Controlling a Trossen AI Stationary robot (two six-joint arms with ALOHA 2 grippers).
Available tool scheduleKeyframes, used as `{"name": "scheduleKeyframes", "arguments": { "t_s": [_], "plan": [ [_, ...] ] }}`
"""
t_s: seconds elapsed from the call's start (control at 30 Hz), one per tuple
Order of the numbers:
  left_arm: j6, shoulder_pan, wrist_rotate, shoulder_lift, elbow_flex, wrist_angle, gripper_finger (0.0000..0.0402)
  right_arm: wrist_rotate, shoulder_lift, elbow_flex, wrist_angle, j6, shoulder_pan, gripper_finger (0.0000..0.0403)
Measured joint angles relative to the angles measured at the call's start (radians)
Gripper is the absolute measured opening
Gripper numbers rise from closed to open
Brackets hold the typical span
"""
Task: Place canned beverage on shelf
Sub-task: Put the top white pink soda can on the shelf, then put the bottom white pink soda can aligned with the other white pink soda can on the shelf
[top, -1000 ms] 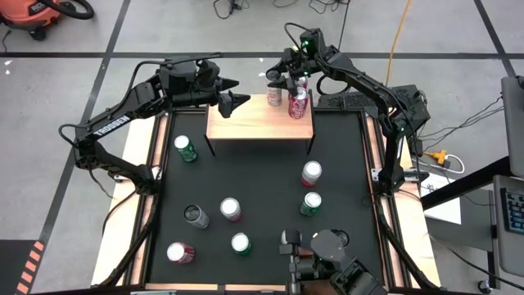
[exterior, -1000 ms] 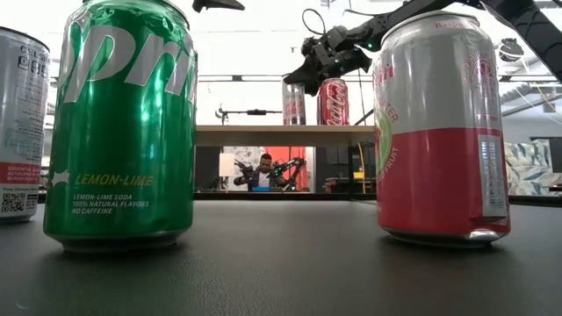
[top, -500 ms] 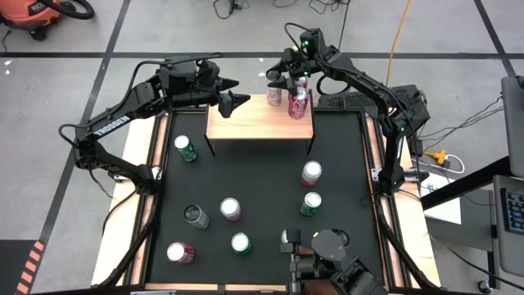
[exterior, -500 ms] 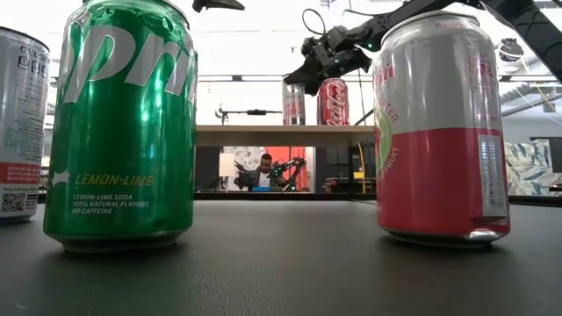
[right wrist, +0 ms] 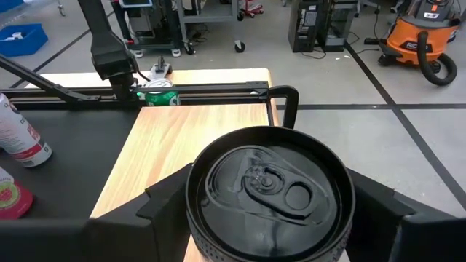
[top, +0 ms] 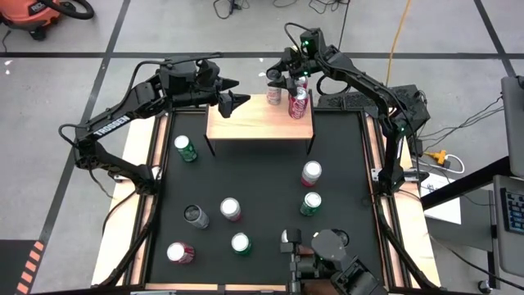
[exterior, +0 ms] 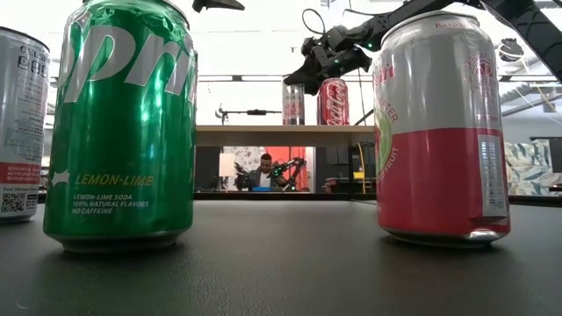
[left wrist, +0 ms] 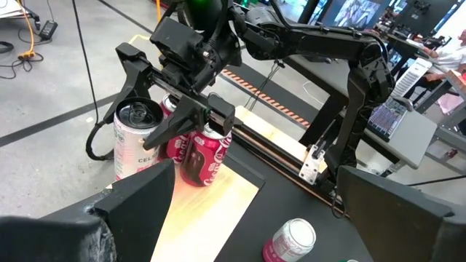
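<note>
The shelf (top: 259, 121), a low stand with a wood plank top, stands at the table's far middle; it also shows in the low view (exterior: 263, 134). A white-and-pink can (top: 274, 96) stands on the shelf's far right part, next to two red cans (top: 298, 103). My right gripper (top: 281, 78) is above it, shut on it. Its dark top (right wrist: 269, 185) fills the right wrist view. My left gripper (top: 234, 102) is open and empty, in the air over the shelf's far left corner. My right gripper pinches the white-and-pink can between its two fingers, one on each side of its upper wall (right wrist: 195, 211) just below the rim. The fingers (left wrist: 186, 120) come slanting down from the far side. The can stands upright with its base on the shelf top.
Several more cans stand on the black table (top: 262, 184): green (top: 185, 148), pink (top: 311, 173), silver (top: 231, 209), red (top: 180, 253) and others. A green can (exterior: 123, 123) and a pink can (exterior: 439, 132) stand close before the low camera. The shelf's left half is bare wood.
</note>
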Motion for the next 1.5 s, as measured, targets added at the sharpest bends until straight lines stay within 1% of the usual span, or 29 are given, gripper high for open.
{"name": "scheduleKeyframes", "arguments": {
  "t_s": [0.4, 0.7, 0.9, 1.27, 1.5],
  "plan": [
    [-0.003, 0.000, 0.009, 0.000, 0.000, 0.000, 0.0386, 0.000, 0.000, 0.000, 0.000, 0.014, 0.000, 0.0255],
    [-0.003, 0.000, 0.009, 0.000, 0.000, 0.000, 0.0386, -0.004, 0.000, 0.000, 0.000, 0.024, 0.000, 0.0297],
    [-0.003, 0.000, 0.009, 0.000, 0.000, -0.002, 0.0386, -0.004, 0.000, 0.000, 0.005, 0.031, 0.000, 0.0299],
    [-0.003, 0.000, 0.008, 0.000, 0.000, -0.003, 0.0386, -0.003, -0.006, 0.000, 0.056, 0.113, 0.000, 0.0299],
    [0.003, 0.000, 0.008, 0.000, 0.000, -0.004, 0.0386, 0.061, -0.070, 0.000, 0.053, 0.133, 0.002, 0.0299]
  ]
}}
